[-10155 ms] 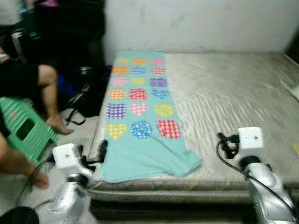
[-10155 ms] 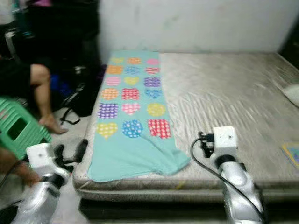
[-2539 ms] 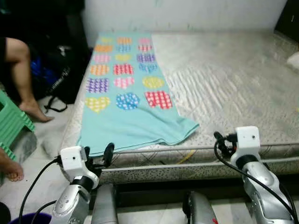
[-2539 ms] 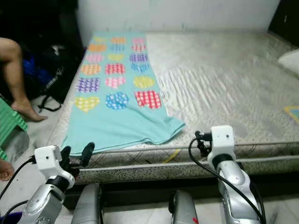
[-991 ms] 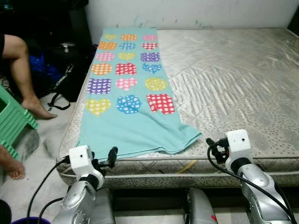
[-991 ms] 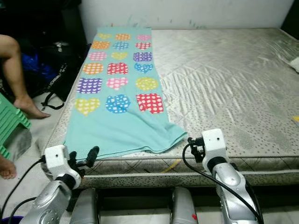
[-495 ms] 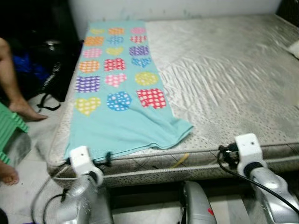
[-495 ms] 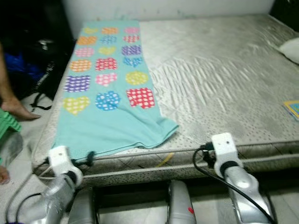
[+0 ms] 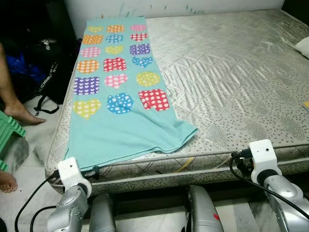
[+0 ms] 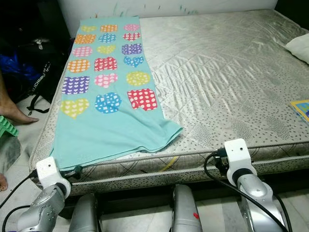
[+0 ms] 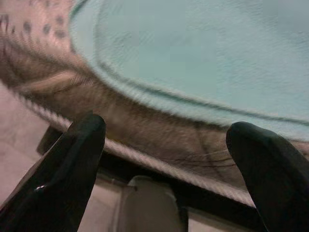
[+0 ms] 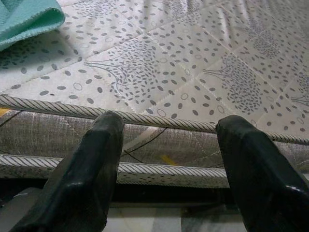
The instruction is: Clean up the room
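A teal cloth printed with coloured hearts lies flat along the left side of a bare grey mattress; its near edge reaches the mattress front. My left gripper is open and low at the mattress's front left corner, just under the cloth's hem, holding nothing. In the head views the same gripper sits against the mattress border. My right gripper is open at the front edge further right, facing the piping, with the cloth's corner off to one side.
A person's bare leg and foot are on the floor at left, beside a green stool and a black bag. A white pillow and a small coloured item lie at the mattress's right edge.
The view has shifted closer to the bed. Both arms sit lower in view, and the left gripper has come in against the mattress edge under the cloth's near corner.
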### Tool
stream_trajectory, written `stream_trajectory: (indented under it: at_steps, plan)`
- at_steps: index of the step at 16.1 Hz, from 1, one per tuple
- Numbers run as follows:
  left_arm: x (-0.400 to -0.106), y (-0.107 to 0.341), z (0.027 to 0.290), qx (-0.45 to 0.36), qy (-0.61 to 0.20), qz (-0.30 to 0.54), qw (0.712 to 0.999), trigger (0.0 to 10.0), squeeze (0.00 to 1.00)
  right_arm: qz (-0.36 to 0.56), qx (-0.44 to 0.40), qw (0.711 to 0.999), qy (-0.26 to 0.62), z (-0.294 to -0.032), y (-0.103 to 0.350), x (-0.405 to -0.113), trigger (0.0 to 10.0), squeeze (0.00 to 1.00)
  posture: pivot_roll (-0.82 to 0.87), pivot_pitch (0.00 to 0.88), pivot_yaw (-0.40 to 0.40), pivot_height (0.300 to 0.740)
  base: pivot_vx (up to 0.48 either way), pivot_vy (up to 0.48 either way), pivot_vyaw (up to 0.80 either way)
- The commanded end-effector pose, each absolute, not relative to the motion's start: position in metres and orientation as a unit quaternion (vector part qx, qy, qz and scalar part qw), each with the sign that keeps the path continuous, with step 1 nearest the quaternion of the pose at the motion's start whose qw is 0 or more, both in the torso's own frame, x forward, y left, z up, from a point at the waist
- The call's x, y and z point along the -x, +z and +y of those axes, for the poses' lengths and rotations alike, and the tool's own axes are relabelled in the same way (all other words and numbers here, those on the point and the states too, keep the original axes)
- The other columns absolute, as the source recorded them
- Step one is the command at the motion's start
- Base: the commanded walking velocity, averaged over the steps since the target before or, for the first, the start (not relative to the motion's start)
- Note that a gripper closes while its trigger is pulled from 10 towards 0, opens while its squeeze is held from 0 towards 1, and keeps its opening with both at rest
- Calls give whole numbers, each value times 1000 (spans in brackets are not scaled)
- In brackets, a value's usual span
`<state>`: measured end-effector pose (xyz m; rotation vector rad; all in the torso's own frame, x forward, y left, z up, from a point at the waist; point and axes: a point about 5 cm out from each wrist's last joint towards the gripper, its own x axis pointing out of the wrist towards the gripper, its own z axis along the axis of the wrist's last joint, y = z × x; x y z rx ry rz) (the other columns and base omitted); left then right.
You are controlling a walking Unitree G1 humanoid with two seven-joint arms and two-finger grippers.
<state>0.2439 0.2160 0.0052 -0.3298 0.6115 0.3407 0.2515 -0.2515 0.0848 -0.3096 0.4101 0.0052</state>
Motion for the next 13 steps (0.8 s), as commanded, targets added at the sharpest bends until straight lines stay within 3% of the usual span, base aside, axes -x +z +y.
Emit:
stream_trajectory:
  at_steps: [1, 8, 13]
  plan:
    - [-245, 4, 219, 161, 162, 301, 926, 10000, 0, 193, 157, 969, 2, -253, 92, -253, 10000, 0, -183, 89, 19, 560, 0, 0, 0]
    - [-260, 4, 225, 148, 141, 304, 931, 10000, 0, 184, 157, 970, -11, -259, 93, -249, 10000, 0, -191, 85, 19, 560, 0, 0, 0]
    - [-263, 5, 239, 141, 174, 289, 931, 10000, 0, 175, 160, 971, -26, -264, 96, -248, 10000, 0, -200, 86, 21, 560, 0, 0, 0]
